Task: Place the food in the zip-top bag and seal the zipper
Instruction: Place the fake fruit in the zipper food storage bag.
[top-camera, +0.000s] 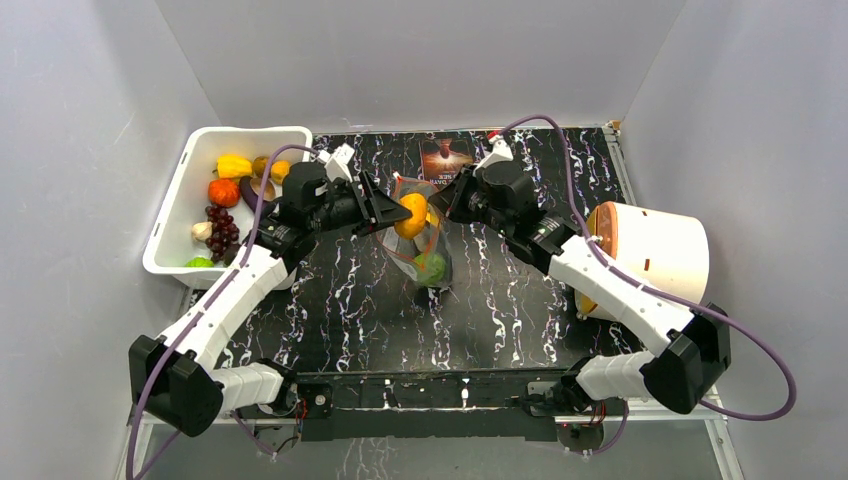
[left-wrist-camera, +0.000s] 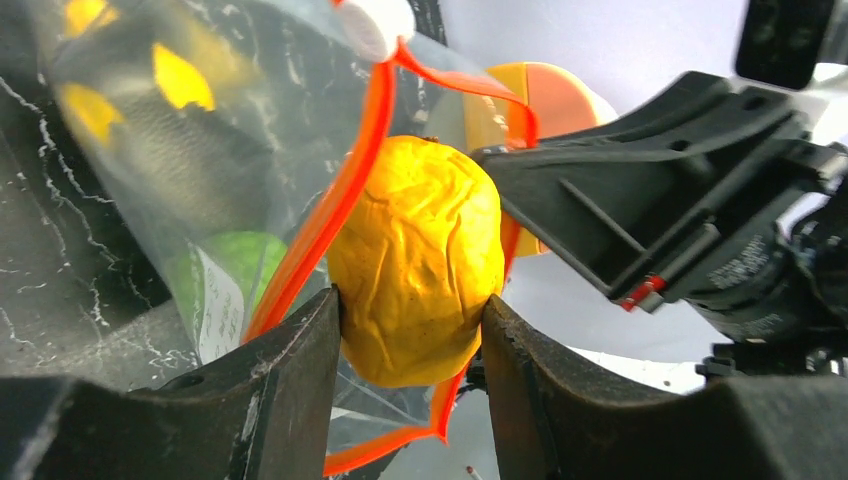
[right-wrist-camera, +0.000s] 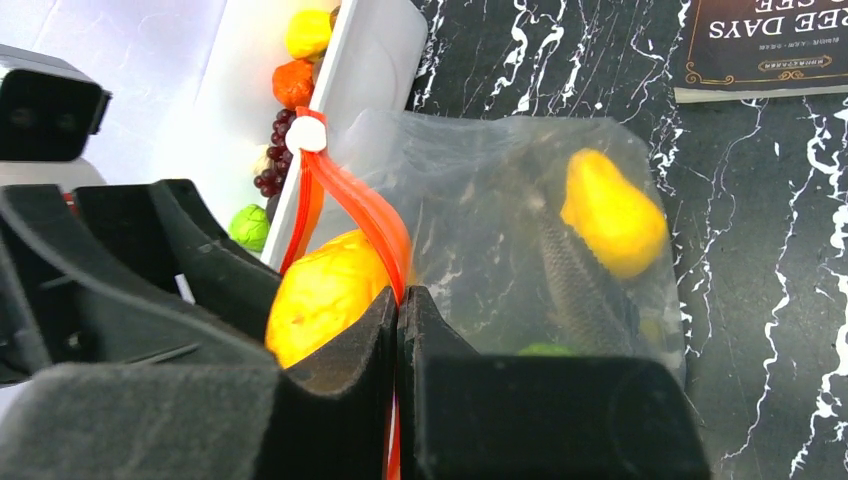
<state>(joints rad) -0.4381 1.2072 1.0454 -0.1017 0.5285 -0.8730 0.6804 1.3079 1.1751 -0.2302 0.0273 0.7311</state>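
Note:
The clear zip-top bag (top-camera: 425, 250) hangs above the middle of the table with its mouth held up. My left gripper (left-wrist-camera: 412, 330) is shut on a wrinkled yellow-orange fruit (left-wrist-camera: 420, 260) and holds it in the bag's open mouth, inside the loop of the red-orange zipper (left-wrist-camera: 345, 200). My right gripper (right-wrist-camera: 398, 310) is shut on the zipper strip (right-wrist-camera: 365, 210) at the mouth's edge and holds the bag up. The bag (right-wrist-camera: 520, 240) holds a yellow fruit (right-wrist-camera: 608, 212), a green item (top-camera: 431, 265) and a dark scaly item (right-wrist-camera: 575, 285). The orange fruit also shows in the top view (top-camera: 411, 214).
A white tub (top-camera: 178, 205) at the left rear holds more food: yellow pepper (top-camera: 233, 164), red tomato (top-camera: 223, 191), grapes (top-camera: 218, 228). A white and orange cylinder (top-camera: 655, 250) lies at the right. A dark printed card (top-camera: 446, 158) lies at the rear centre.

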